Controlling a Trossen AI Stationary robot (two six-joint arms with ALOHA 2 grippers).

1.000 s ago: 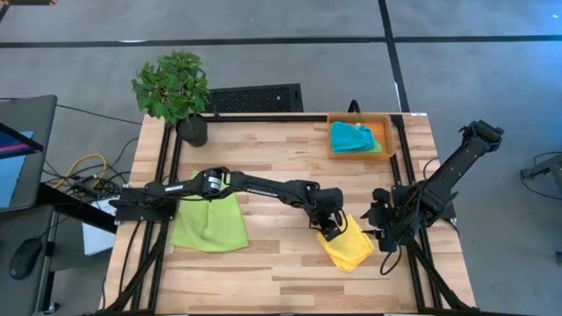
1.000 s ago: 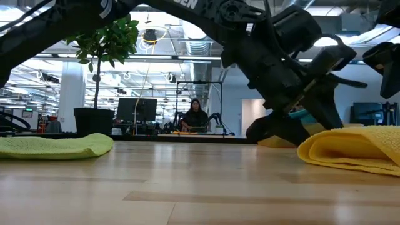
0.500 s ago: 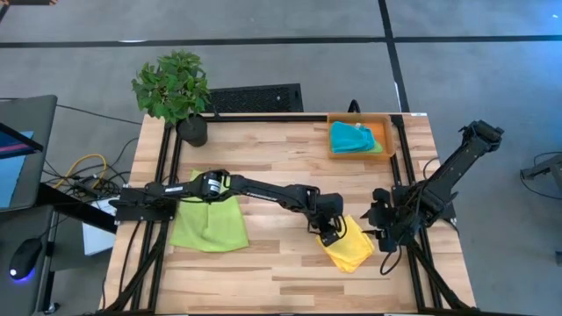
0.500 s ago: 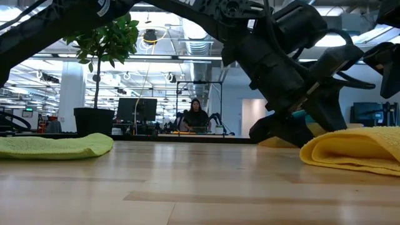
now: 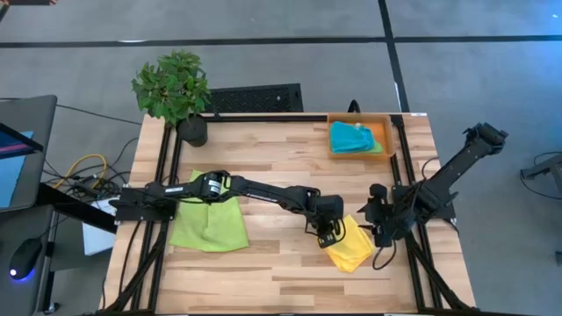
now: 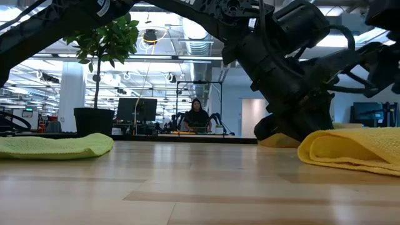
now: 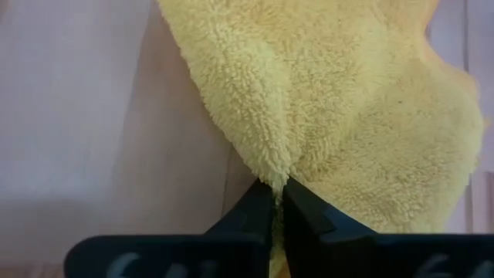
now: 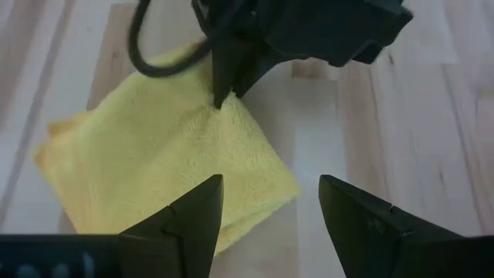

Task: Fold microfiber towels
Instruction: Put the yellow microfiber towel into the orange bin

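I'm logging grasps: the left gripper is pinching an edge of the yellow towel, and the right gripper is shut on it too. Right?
Not quite. The left gripper does pinch the yellow towel at its edge, but the right gripper is open. The right wrist view shows its fingers spread apart above the towel, holding nothing.

Dark arms; white lettering; black cable looped at the wrist.

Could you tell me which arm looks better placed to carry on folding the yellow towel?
Probably the left: the left gripper is shut on a corner of the yellow towel. The right gripper is open beside the towel, gripping nothing.
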